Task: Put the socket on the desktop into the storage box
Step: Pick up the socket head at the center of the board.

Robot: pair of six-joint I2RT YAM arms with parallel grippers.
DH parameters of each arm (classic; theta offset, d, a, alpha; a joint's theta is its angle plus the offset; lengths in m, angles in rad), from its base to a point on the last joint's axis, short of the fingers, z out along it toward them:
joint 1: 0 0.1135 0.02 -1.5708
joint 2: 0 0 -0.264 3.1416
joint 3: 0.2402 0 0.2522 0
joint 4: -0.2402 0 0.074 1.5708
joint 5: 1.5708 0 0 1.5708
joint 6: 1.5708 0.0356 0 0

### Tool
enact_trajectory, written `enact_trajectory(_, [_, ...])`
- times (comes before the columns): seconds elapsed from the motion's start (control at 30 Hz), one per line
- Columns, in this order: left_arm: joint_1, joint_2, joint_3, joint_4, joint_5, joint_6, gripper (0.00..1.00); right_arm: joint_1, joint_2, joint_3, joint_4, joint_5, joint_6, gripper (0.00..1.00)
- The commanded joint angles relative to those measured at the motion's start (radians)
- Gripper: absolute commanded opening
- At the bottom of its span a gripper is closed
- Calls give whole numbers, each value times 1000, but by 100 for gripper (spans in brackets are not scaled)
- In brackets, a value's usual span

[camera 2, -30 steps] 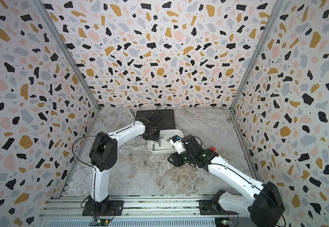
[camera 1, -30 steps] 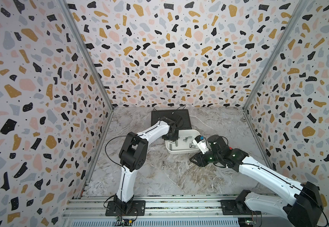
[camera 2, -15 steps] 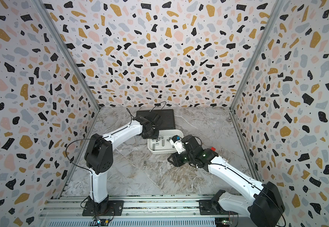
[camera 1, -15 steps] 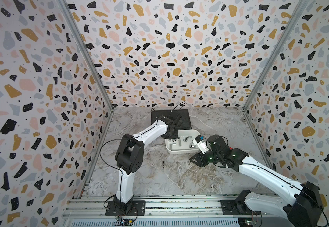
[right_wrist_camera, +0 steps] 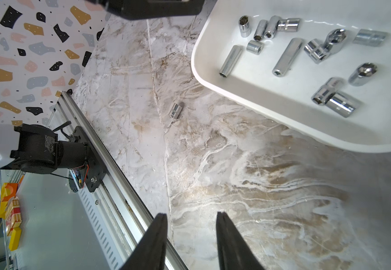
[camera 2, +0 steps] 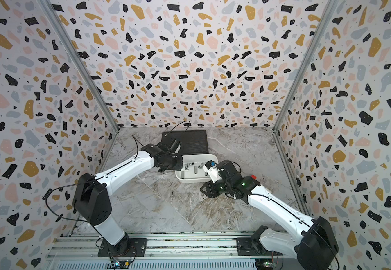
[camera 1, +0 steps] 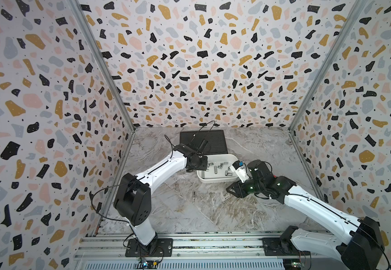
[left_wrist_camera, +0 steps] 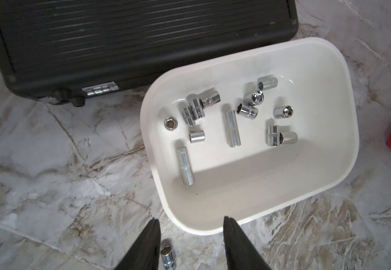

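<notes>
The white storage box [camera 1: 215, 181] [camera 2: 193, 180] stands mid-desktop and holds several chrome sockets. In the left wrist view one socket [left_wrist_camera: 167, 254] lies on the marble desktop [camera 1: 189, 215] just outside the box's corner [left_wrist_camera: 201, 230], close beside one finger [left_wrist_camera: 147, 243]. My left gripper [left_wrist_camera: 191, 221] [camera 1: 193, 167] hangs open over it, gripping nothing. That socket [camera 1: 194, 193] [camera 2: 172, 193] [right_wrist_camera: 175, 110] lies alone in front of the box. My right gripper [right_wrist_camera: 191, 215] [camera 1: 229, 189] is open and empty, low over bare marble by the box's front right corner.
A black ribbed case [camera 1: 203, 140] [left_wrist_camera: 143, 42] lies closed right behind the box. Terrazzo walls close in three sides. The aluminium rail [camera 1: 189, 243] carrying both arm bases runs along the front edge.
My left gripper has drawn back from the box's left rim toward the front left and its jaws have opened wider; that arm's elbow swung left and lower. The right arm has not moved.
</notes>
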Motion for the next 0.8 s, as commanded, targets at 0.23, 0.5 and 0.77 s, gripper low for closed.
enact_trajectory(0.23, [6, -186, -202, 77, 85, 33, 51, -3, 29, 84, -68, -32, -52, 40])
enact_trajectory(0.5, [14, -270, -322, 114, 127, 1, 52, 17, 103, 123, -64, -69, -71, 40])
enact_trajectory(0.77, [21, -327, -425, 139, 143, -34, 52, 51, 182, 168, -52, -90, -82, 40])
